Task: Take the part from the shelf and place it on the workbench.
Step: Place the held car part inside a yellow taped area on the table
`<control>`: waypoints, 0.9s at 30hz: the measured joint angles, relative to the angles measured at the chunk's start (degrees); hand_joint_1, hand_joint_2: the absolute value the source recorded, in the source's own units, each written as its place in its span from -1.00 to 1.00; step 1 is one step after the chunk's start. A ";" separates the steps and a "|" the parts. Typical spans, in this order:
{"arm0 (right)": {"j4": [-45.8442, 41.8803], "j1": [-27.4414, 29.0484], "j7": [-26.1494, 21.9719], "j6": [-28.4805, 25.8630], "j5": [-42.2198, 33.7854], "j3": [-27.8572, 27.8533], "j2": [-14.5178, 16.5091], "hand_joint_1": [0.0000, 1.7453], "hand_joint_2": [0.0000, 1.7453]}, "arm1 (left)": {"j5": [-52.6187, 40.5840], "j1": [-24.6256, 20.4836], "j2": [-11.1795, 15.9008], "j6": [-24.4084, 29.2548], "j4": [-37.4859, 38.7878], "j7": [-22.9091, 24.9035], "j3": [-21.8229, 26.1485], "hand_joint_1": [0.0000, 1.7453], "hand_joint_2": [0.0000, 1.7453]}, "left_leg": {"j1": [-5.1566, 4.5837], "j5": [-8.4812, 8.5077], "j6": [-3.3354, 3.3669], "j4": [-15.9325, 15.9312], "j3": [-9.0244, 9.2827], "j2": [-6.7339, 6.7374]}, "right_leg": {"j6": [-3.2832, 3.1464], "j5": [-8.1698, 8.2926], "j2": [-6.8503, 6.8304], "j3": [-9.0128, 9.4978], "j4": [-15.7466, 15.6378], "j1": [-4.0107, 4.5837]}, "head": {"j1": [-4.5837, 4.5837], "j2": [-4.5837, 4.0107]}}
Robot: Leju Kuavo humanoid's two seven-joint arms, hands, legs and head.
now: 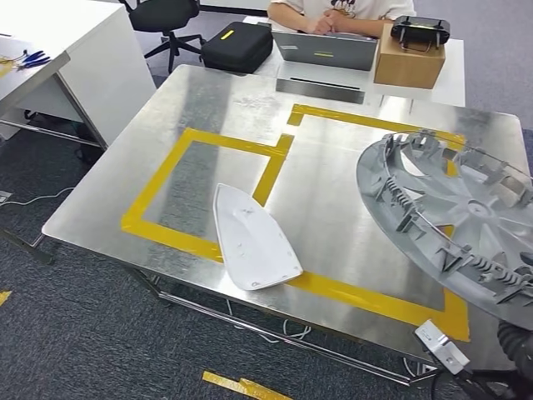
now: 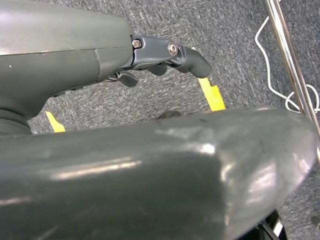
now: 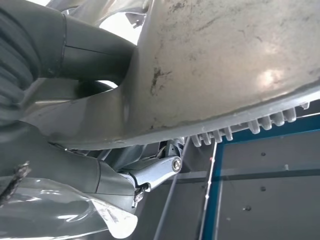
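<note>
A large grey wheel cover hangs tilted over the right end of the metal workbench, above a yellow-taped rectangle. My right hand grips its rim, thumb on one side and fingers on the other, with the cover's dirty face close to the wrist camera. In the head view the right wrist's ribbed cover shows under the part. A white flat shell-shaped part lies on the bench across the yellow tape. My left hand hangs over the carpet, fingers apart and holding nothing.
My right wrist camera's silver housing shows at the bench's front right edge. Behind the bench a person sits at a white table with a laptop, a cardboard box and a black bag. A white desk stands at the left.
</note>
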 joint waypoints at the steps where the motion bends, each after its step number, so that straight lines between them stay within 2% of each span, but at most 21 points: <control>1: 0.01 0.01 0.01 0.00 0.00 0.04 -0.11 1.00 1.00 | 0.00 0.00 -0.01 0.01 -0.04 0.00 0.00 -1.00 -1.00 | 0.07 0.00 -0.59 -0.04 0.00 0.00 | -0.03 -0.01 -0.01 -0.01 0.02 0.04 | 0.00 0.00; 3: 0.04 0.02 0.02 0.00 0.00 0.14 -0.30 1.00 1.00 | 0.00 0.01 -0.04 0.01 -0.08 0.00 0.00 -1.00 -1.00 | 0.21 -0.04 -1.66 -0.12 0.00 0.00 | -0.05 -0.02 -0.03 -0.02 0.04 0.11 | 0.02 0.00; 6: 0.06 0.02 0.02 0.00 0.00 0.30 -0.50 1.00 1.00 | 0.00 0.01 -0.10 0.01 -0.14 0.00 0.00 -1.00 -1.00 | 0.24 -0.07 -2.21 -0.15 -0.02 0.00 | -0.06 -0.01 -0.05 0.00 0.04 0.10 | 0.04 0.00; 11: 0.26 0.07 3.49 0.00 1.30 1.00 -1.26 1.00 1.00 | 0.25 0.01 -0.11 0.13 -0.16 0.04 0.00 -1.00 -1.00 | -0.04 -0.09 -2.23 -0.04 -0.09 0.01 | 0.01 0.06 -0.06 0.01 0.01 -0.15 | 0.04 0.00; 17: 2.18 0.47 13.11 0.57 2.03 4.21 -5.42 1.00 1.00 | 0.62 0.01 -0.01 0.32 -0.42 0.67 0.00 -1.00 -1.00 | -0.13 -0.21 -2.04 0.22 -0.22 0.01 | 0.13 0.12 -0.05 0.00 0.00 -0.23 | 0.04 0.00; 23: 5.30 1.37 22.33 8.64 -1.13 8.15 -10.64 1.00 1.00 | 1.26 0.19 0.28 0.99 -1.20 1.73 -0.01 -1.00 -1.00 | -0.15 -0.24 -1.97 0.31 -0.27 0.01 | 0.16 0.14 -0.07 0.01 0.00 -0.28 | 0.05 0.00; 27: 6.95 1.88 25.01 11.80 -1.34 9.98 -12.99 1.00 1.00 | 1.37 0.50 0.68 1.49 -1.96 2.34 -0.07 -1.00 -1.00 | -0.16 -0.25 -1.94 0.32 -0.29 0.01 | 0.18 0.16 -0.05 -0.03 0.00 -0.31 | 0.03 0.00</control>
